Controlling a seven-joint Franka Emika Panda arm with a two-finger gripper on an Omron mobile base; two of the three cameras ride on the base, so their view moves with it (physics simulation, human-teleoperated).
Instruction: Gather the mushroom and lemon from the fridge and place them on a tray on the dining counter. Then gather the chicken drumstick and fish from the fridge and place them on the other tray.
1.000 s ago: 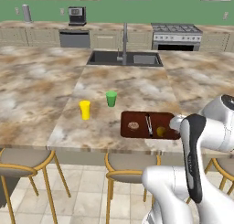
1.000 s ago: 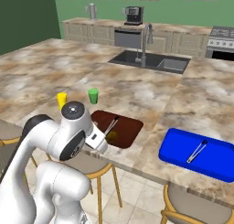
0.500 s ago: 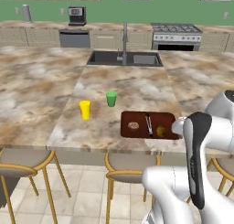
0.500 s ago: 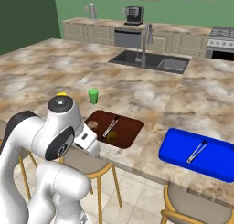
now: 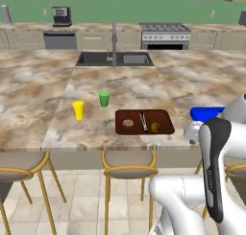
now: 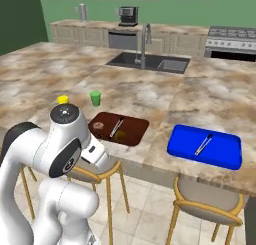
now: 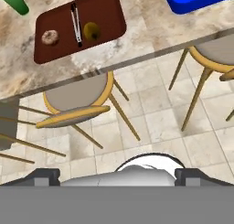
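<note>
The dark brown rectangular tray [image 5: 166, 116] is lying flat on the marbled stone desk [image 5: 43, 88], close to the desk's near edge, with its long axis running along that edge. On the tray, a pale brown mushroom [image 5: 128, 123] is resting toward the left end and a yellow lemon [image 5: 155, 127] toward the right end, with a pair of slim metal tongs [image 5: 142, 121] lying between them, their length set across the tray's short side. The second tray, a bright blue rectangular one [image 6: 220, 154], is sitting further along the same edge, well apart from the brown one, and a second pair of metal tongs [image 6: 203, 144] is lying on it at a slant. A green cup [image 5: 104, 98] and a yellow cup [image 5: 78, 110] are standing upright near the brown tray, on the side away from the blue one. Round-seated stools with golden wooden legs [image 7: 75, 102] are tucked under the desk's edge. The hand [image 7: 117, 173] is being held off the desk, above the tiled floor, its dark fingers spread wide apart and holding nothing.
</note>
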